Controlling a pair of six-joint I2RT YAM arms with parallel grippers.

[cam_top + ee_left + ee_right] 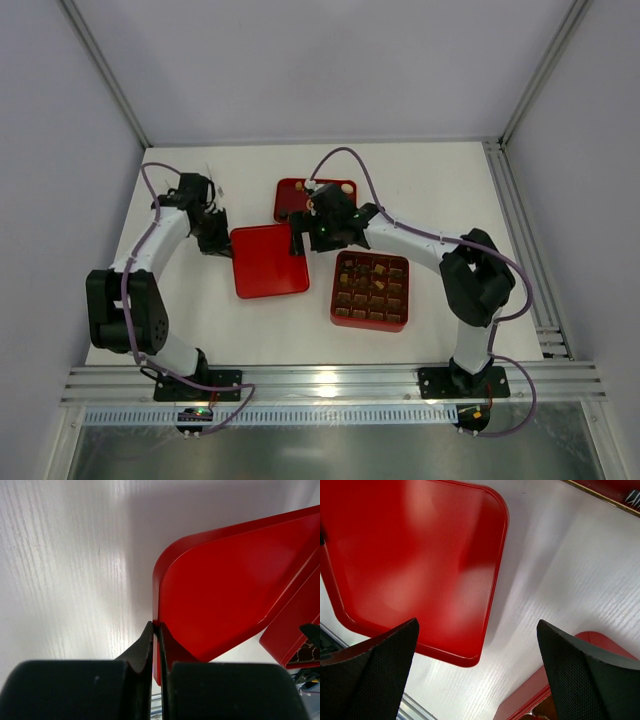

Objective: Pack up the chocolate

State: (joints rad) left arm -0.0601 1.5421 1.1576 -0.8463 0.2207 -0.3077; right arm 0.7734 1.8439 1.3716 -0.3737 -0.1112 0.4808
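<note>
Several small brown and tan chocolate pieces (368,284) sit in the cells of the red gridded box (336,312) at centre right. My left gripper (218,243) is shut on the left edge of the flat red lid (268,264). The left wrist view shows the fingertips (149,630) pinching the lid's rim (225,590), and the lid casts a shadow on the table. My right gripper (303,236) is open and empty, over the lid's far right corner. In the right wrist view its fingers (380,660) straddle the lid's edge (410,555) and bare table.
A second red tray (290,190) lies at the back behind the right gripper, partly hidden, and its edge shows in the right wrist view (615,495). The gridded box corner shows in the left wrist view (292,637) and in the right wrist view (540,692). Aluminium rails run along the near and right edges.
</note>
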